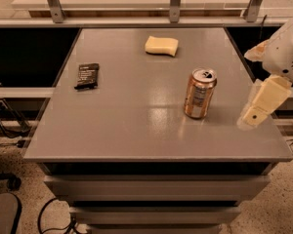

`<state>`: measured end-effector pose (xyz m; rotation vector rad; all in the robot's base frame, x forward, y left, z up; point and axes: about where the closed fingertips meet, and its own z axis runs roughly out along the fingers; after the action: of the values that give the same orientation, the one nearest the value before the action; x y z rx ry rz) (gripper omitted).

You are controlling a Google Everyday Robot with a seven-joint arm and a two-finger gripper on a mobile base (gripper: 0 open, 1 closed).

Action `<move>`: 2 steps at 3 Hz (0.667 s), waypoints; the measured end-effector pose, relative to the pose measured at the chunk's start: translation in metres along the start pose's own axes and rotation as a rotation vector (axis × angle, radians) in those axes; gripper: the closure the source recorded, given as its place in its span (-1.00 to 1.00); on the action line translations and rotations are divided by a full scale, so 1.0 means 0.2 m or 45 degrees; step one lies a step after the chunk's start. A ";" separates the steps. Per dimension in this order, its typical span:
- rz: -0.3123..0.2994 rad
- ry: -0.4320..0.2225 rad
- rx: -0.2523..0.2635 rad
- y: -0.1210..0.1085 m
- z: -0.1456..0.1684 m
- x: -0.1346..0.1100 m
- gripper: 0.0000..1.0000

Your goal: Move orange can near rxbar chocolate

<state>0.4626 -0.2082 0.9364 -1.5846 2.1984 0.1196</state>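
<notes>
Hovering over the worktop's (136,130) right edge, gripper (252,115) has upright orange can (199,94) just leftward; rxbar chocolate (87,75) by left edge. Gripper opening: cannot tell.

One raised camera looks down over the table (136,126), tool (254,114) at its right edge.

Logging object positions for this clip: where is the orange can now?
Camera view: the orange can stands upright on the table, right half, in front of the yellow sponge, far right of the rxbar chocolate; the gripper hangs right of it, apart.
</notes>
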 end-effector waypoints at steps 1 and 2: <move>0.012 -0.078 0.010 -0.04 0.08 -0.01 -1.00; 0.033 -0.146 0.022 -0.08 0.17 -0.01 -1.00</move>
<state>0.4879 -0.2015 0.9096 -1.5023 2.1269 0.1941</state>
